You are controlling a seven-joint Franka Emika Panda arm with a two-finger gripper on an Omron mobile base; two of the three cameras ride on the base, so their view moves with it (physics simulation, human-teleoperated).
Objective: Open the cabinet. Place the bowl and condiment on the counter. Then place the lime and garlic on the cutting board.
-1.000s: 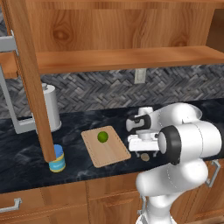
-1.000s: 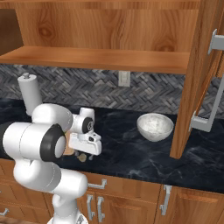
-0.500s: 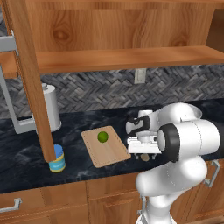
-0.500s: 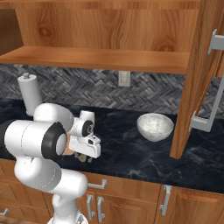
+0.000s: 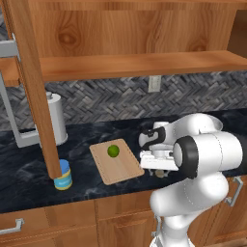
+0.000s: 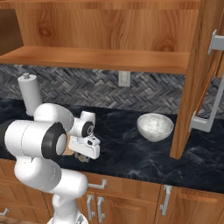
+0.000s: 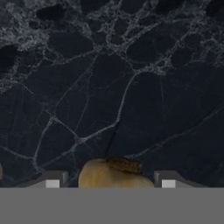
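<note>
The garlic [image 7: 114,173] lies on the dark counter [image 7: 113,87], right between my fingertips [image 7: 52,181], with a small gap on each side. My gripper [image 5: 159,171] is open and hangs low over the counter [image 5: 29,169], just right of the cutting board [image 5: 120,166]. The lime [image 5: 113,151] rests on the board. The condiment [image 5: 62,174] stands at the counter's front left, below the open cabinet door [image 5: 34,87]. The bowl [image 6: 154,127] sits on the counter [image 6: 127,148], right of my gripper [image 6: 83,156]. The cabinet's shelf [image 6: 100,57] is bare.
A white paper-towel roll [image 5: 55,118] stands at the back left. The right cabinet door [image 6: 197,78] hangs open over the counter beside the bowl. A wall outlet [image 5: 154,83] is on the tiled backsplash. Drawers with horizontal handles [image 6: 98,186] run below.
The hand has sunk a little toward the counter beside the board. Its fingers have drawn closer together around the garlic.
</note>
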